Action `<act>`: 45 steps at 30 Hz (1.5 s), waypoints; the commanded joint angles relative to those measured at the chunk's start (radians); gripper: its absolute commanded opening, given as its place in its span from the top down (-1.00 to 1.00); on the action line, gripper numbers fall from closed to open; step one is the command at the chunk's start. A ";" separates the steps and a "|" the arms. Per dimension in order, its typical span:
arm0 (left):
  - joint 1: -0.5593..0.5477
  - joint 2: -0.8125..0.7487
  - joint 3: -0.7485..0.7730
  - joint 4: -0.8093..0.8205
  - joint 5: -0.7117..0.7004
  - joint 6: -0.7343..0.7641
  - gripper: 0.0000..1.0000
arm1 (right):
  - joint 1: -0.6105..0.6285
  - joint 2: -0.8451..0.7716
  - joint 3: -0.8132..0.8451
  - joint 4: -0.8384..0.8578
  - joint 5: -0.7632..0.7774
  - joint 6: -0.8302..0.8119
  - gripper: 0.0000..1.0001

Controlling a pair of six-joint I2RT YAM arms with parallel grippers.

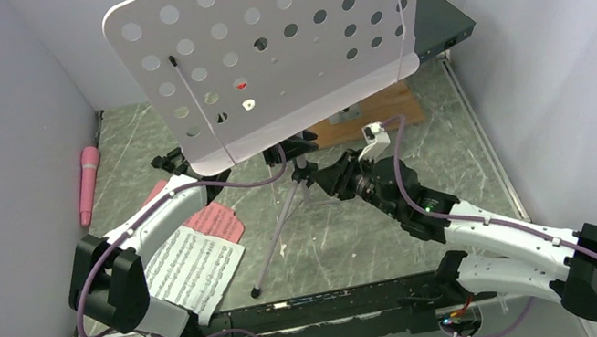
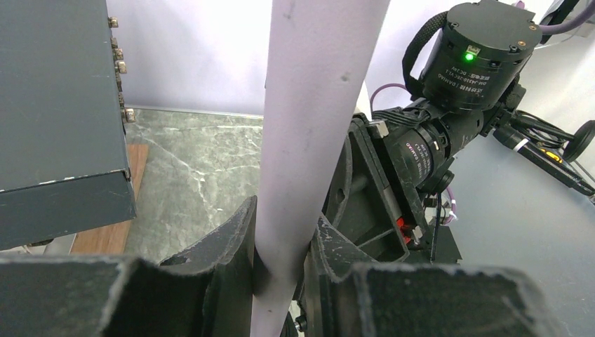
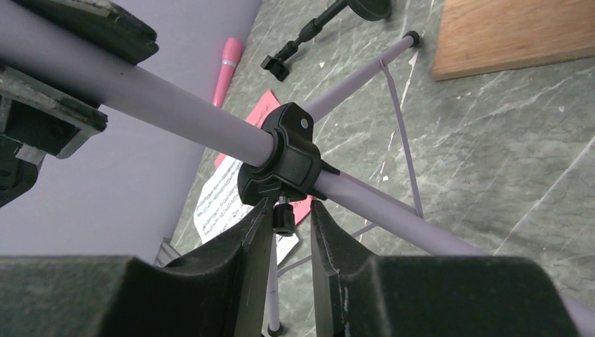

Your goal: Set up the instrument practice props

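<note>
The pale lavender perforated music-stand desk [image 1: 280, 33] stands high on the pale lavender tripod [image 1: 279, 237]. My left gripper [image 2: 281, 260] [image 1: 287, 152] is shut on the stand's pale tube [image 2: 316, 105] just under the desk. My right gripper [image 3: 291, 214] [image 1: 324, 175] reaches up to the black clamp collar [image 3: 281, 158] on the tube. Its jaws stand narrow around the small black clamp knob [image 3: 283, 223], one pad against it and a slit showing on the other side. White [image 1: 192, 271] and pink [image 1: 216, 223] music sheets lie at the front left. The pink microphone [image 1: 87, 183] lies by the left wall.
The dark flat box [image 1: 440, 18] sits at the back right, above a wooden board [image 1: 377, 108]. A small black mic stand [image 3: 309, 31] lies on the marble top beyond the tripod legs. Walls close in on both sides.
</note>
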 commanded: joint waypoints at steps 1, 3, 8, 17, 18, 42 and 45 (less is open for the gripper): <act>-0.019 -0.038 0.025 -0.067 0.001 -0.118 1.00 | -0.010 0.000 0.024 -0.011 0.029 0.011 0.46; -0.019 -0.038 0.026 -0.067 0.003 -0.121 1.00 | -0.012 -0.003 0.013 -0.013 0.038 0.018 0.49; -0.021 -0.037 0.027 -0.071 0.004 -0.118 1.00 | -0.017 -0.019 0.006 -0.152 0.150 0.140 0.85; -0.027 -0.024 0.028 -0.072 0.005 -0.115 1.00 | -0.048 -0.013 -0.051 -0.082 0.013 0.064 0.57; -0.029 -0.025 0.026 -0.078 0.002 -0.108 1.00 | -0.048 -0.019 -0.036 -0.095 0.010 0.013 0.52; -0.050 -0.023 0.031 -0.105 -0.006 -0.092 1.00 | 0.265 0.158 0.230 -0.081 0.399 -0.883 -0.17; -0.050 -0.022 0.041 -0.137 -0.010 -0.074 1.00 | 0.266 0.178 0.232 -0.095 0.402 -0.838 -0.08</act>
